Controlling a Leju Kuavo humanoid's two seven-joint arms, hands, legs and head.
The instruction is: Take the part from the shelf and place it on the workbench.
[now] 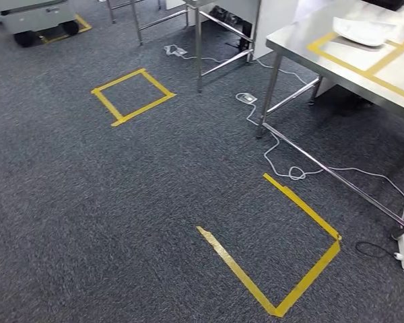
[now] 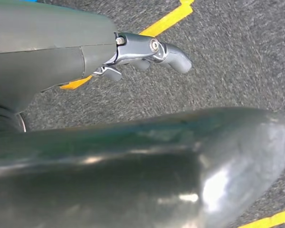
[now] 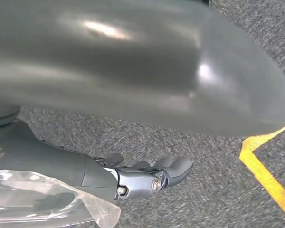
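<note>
Your right hand (image 3: pixel 148 178) is empty above the carpet (image 1: pixel 88 188); your left hand (image 2: pixel 144 52) hangs empty, fingers apart; the workbench (image 1: pixel 342 64), far right, carries a white object (image 1: pixel 365 30).

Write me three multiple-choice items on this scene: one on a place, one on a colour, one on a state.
1. Where does the white object lie?
A. on the carpet
B. on the steel workbench, inside a taped outline
C. on a wheeled cart

2. What colour is the floor tape?
A. red
B. blue
C. yellow

3. In what state is the nearest taped floor outline?
A. open on one side
B. closed all round
C. covered by a box

Answers:
1 B, as it rests on the benchtop between tape lines.
2 C, as every strip on the floor is yellow.
3 A, as three sides are taped and the fourth is missing.
</note>
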